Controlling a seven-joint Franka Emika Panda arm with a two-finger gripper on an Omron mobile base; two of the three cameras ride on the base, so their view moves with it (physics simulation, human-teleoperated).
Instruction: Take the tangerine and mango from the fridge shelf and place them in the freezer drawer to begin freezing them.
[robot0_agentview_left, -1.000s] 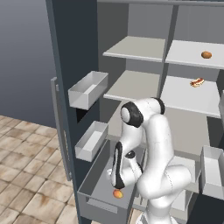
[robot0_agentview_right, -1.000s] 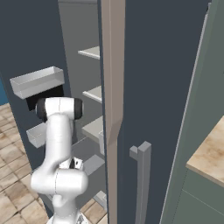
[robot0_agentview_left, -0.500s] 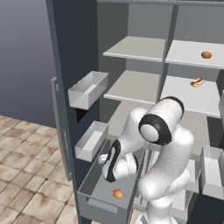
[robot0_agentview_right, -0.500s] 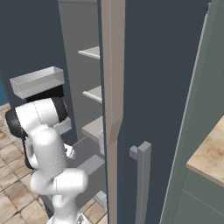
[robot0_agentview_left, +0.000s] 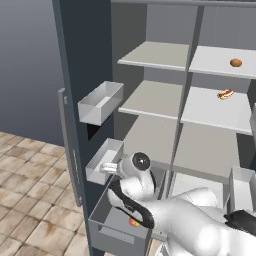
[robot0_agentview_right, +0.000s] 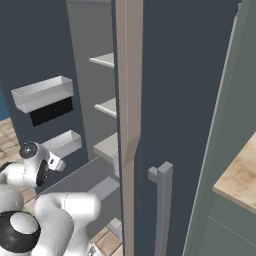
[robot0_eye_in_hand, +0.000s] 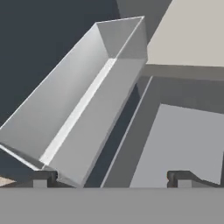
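Since a second ago the arm has folded down and swung low over the freezer drawer (robot0_agentview_left: 107, 220), and the hand that hung upright beside an orange-red fruit has pulled away from it. That fruit, the mango (robot0_agentview_left: 134, 222) by its reddish blush, now lies on the drawer floor near the front wall, apart from the gripper, so I judge one of the two fruits delivered.

From the hand camera the gripper (robot0_eye_in_hand: 109, 177) looks spread wide, its two dark fingertips (robot0_eye_in_hand: 41, 177) well apart with nothing between them. It points at the lower door bin (robot0_eye_in_hand: 83, 109), which holds nothing, and at the bare grey drawer floor beside it.

Up in the fridge the tangerine (robot0_agentview_left: 236, 62) sits alone on the upper right shelf (robot0_agentview_left: 210, 57), with the hot dog (robot0_agentview_left: 225, 94) on the shelf below. The upper door bin (robot0_agentview_left: 100, 102) also looks bare. Fetching the tangerine is what remains, by my reckoning.
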